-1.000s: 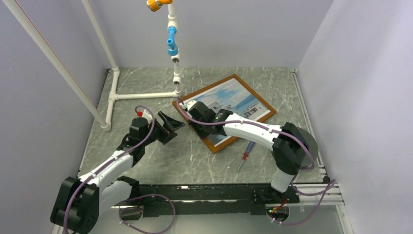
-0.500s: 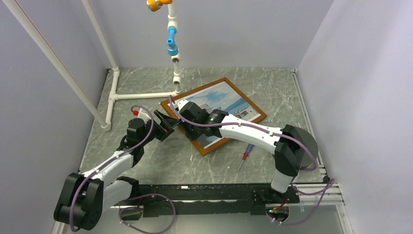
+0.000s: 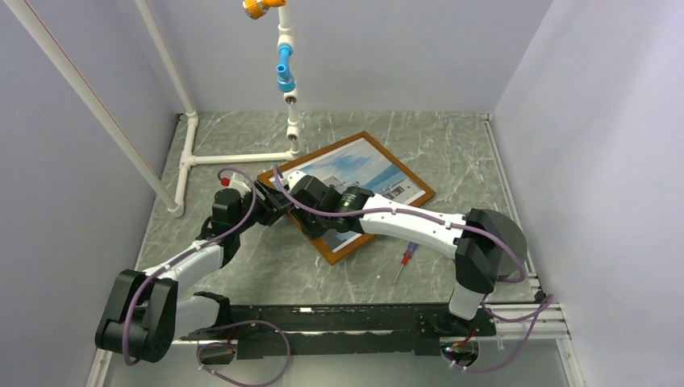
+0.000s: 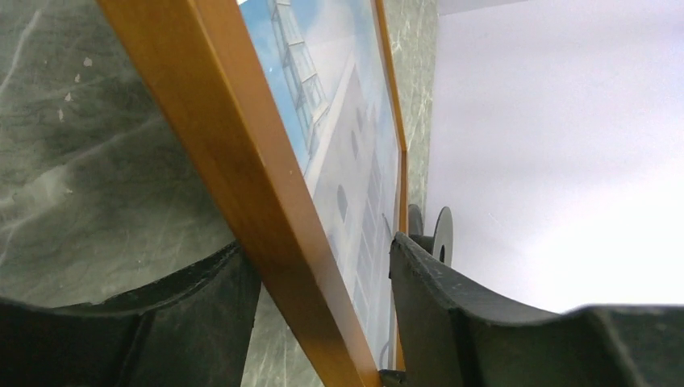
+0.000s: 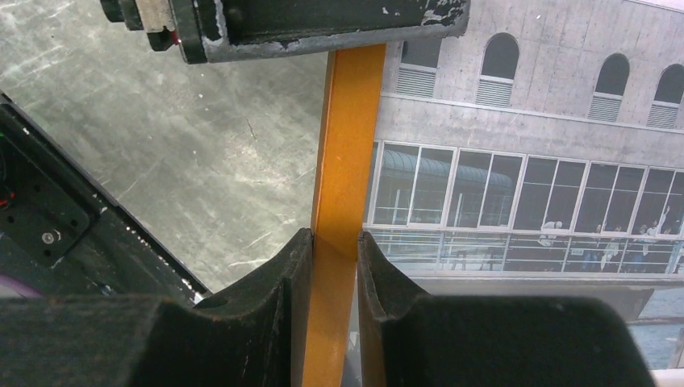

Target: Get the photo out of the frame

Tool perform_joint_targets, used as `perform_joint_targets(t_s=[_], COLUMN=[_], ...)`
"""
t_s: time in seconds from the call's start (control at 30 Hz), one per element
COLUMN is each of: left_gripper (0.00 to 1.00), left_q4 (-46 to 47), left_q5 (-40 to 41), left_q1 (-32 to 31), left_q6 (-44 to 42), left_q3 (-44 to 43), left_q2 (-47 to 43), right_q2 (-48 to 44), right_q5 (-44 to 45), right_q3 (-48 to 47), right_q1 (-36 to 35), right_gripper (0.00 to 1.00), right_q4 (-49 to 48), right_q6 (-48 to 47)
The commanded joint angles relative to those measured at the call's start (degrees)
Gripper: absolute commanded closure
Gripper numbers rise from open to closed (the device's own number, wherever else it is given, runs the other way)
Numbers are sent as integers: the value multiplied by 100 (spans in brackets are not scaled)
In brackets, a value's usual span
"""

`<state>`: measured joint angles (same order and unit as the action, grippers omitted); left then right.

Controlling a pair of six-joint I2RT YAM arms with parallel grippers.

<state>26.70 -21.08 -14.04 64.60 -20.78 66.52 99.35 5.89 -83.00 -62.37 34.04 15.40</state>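
Note:
The frame (image 3: pixel 403 162), thin reddish-brown wood, lies tilted on the marble table with the photo (image 3: pixel 355 165) of a white building under blue sky inside it. My right gripper (image 3: pixel 298 211) is shut on the frame's near-left rail (image 5: pixel 347 137), its pads pressing both sides; the photo (image 5: pixel 524 161) shows to the right of it. My left gripper (image 3: pixel 274 201) straddles the same rail (image 4: pixel 234 177) near the left corner. Its jaws stand apart, one finger (image 4: pixel 202 306) against the wood and a gap before the other finger (image 4: pixel 435 306). The photo (image 4: pixel 339 161) runs away behind the rail.
A white pipe structure (image 3: pixel 234 158) lies at the back left. Its upright (image 3: pixel 285 72) with blue and orange fittings stands just behind the frame's left corner. A red and blue screwdriver (image 3: pixel 407 256) lies near the right arm. Grey walls close in three sides.
The right gripper has dragged the frame leftward. The left gripper has moved forward onto the frame's rail and its jaws have narrowed around it.

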Motion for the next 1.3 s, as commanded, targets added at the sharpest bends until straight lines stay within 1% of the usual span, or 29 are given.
perform_joint_targets(t_s=[0.0,0.13,0.3,0.37,0.4,0.43,0.47,0.57,0.63,0.73,0.77,0.8,0.87,0.97,1.03,1.1,1.17,1.27], left_gripper=[41,48,54,54,56,58,60,65,67,71,71,71,72,78,78,80,81,85], left_q4=[-38,-199,-449,-380,-342,-351,-364,-428,-564,-849,-934,-997,-1070,-1025,-1100,-1167,-1222,-1311], left_q5=[29,24,-81,-214,-299,-386,-462,-644,-752,-879,-917,-962,-1073,-1321,-1441,-1535,-1632,-1705], left_q1=[16,31,99,205,261,326,384,516,578,713,756,805,884,1020,1101,1149,1194,1216], left_q6=[-124,-183,-265,-254,-255,-264,-276,-321,-382,-518,-562,-594,-632,-589,-600,-616,-621,-640], left_q3=[-196,-237,-322,-283,-276,-278,-292,-326,-389,-533,-583,-632,-716,-773,-814,-856,-896,-919], left_q2=[-154,-234,-341,-381,-397,-408,-426,-508,-570,-667,-691,-713,-735,-746,-771,-781,-770,-817], right_q2=[-129,-143,-329,-474,-561,-681,-805,-1312,-1787,-2817,-3156,-3451,-3828,-3853,-3673,-3336,-2910,-2317], right_q5=[11,-9,88,165,193,236,301,616,728,808,814,922,1451,2311,2808,3494,4265,5181], right_q3=[-395,-381,-229,-124,-49,10,90,371,743,2039,2453,2884,3451,3810,3976,4211,4509,4849], right_q1=[-104,-111,-113,-116,-115,-116,-115,-116,-128,-435,-635,-865,-1380,-1863,-2135,-2447,-2578,-2587], right_gripper=[100,99,73,57,39,7,1,0,0,0,0,0,0,0,0,0,0,0], right_q4=[-303,-337,-343,-287,-272,-240,-205,-87,-179,-1142,-1499,-1828,-2229,-2286,-2365,-2673,-3299,-4920], right_q6=[46,47,-14,-100,-170,-251,-334,-589,-826,-1404,-1812,-2155,-2741,-3193,-3534,-3967,-4483,-5292])
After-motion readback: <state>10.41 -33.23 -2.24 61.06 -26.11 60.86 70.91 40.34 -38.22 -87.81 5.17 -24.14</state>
